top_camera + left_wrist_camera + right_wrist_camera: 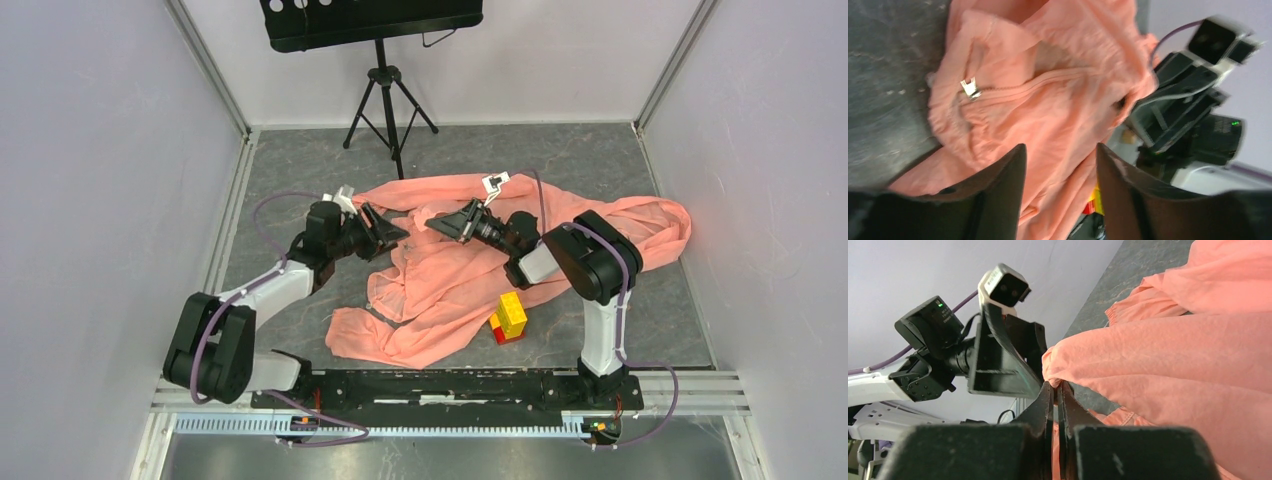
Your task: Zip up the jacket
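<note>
Lighting is bright, even and diffuse, arriving from overhead and bouncing off the pale matte enclosure walls (pixel 90 200). On the grey marbled desk (pixel 300 160) shadows are soft: a faint patch under the black tripod stand (pixel 388 100), and darker bands under the folds of the salmon-pink thin-fabric jacket (pixel 460 290). The overhead view is sharp throughout. The left wrist view is smeared by motion blur. There the small silver zipper pull (pixel 970 88) shows doubled edges, and the left pincer (pixel 1060 146) reads as dark, defocused silhouettes. The right wrist view is crisper: fabric texture resolves, while the right pincer (pixel 1055 387), close to the lens, is soft and underexposed.
</note>
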`<action>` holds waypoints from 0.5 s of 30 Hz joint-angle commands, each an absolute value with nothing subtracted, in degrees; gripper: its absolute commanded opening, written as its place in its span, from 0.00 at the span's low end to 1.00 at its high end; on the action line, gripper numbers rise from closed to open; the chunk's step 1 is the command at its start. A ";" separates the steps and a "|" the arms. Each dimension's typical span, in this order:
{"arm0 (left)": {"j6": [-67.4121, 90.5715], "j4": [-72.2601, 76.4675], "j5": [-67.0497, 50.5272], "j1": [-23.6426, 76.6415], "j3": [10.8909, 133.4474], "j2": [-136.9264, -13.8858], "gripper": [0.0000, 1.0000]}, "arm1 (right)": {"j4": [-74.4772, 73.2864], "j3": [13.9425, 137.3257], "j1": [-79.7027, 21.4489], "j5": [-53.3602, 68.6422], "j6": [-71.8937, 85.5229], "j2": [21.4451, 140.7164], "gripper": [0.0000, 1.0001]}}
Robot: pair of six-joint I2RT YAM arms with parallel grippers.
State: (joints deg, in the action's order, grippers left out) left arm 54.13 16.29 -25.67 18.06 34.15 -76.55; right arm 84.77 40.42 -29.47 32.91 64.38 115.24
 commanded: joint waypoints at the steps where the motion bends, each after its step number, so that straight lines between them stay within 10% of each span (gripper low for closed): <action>1: 45.86 5.03 -23.93 19.08 34.29 -77.11 0.51 | 98.61 42.28 -28.02 34.18 61.24 115.81 0.00; 15: 49.17 13.41 -19.06 20.15 38.70 -93.13 0.31 | 99.31 42.96 -25.65 35.79 62.54 118.55 0.00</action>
